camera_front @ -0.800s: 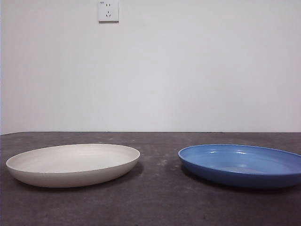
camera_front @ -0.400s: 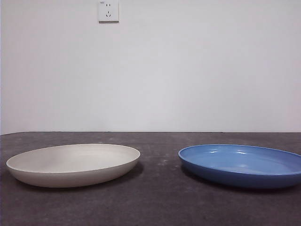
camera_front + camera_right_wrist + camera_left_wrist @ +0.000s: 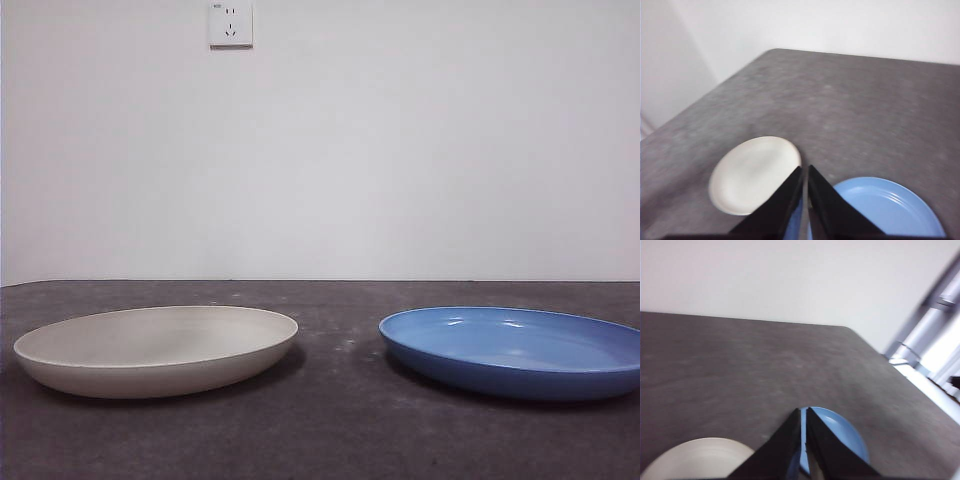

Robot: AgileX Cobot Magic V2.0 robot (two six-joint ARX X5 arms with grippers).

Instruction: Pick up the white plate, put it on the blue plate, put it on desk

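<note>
Resting flat on the desk (image 3: 340, 430), the white plate (image 3: 156, 349) and the blue plate (image 3: 515, 350) are seen side by side in the front view, well apart, with a bare strip of dark desk between their facing rims. Neither plate is touched by anything. No arm is seen in the front view.

The left gripper (image 3: 803, 412) is held above the desk, its two black jaws pressed nearly together with only a thin slit between them; nothing is held. Below and just past its tips the blue plate (image 3: 840, 432) is partly hidden by the jaws, while the rim of the white plate (image 3: 700, 457) is seen to one side of the jaws, nearer the camera. Beyond the tips a wide stretch of bare desk (image 3: 740, 365) is open up to its far edge and rounded corner, where the white wall (image 3: 790, 280) begins.

The right gripper (image 3: 805, 170) is likewise held high, jaws drawn close with a narrow gap and nothing between them. The white plate (image 3: 752, 172) lies below, beside one jaw, its whole rim visible apart from where the jaw covers it; the blue plate (image 3: 885, 207) lies beside the other jaw. Beyond both plates the desk (image 3: 865, 110) is open to its far edge.

A wall socket (image 3: 230, 23) is mounted high on the wall behind the white plate.
</note>
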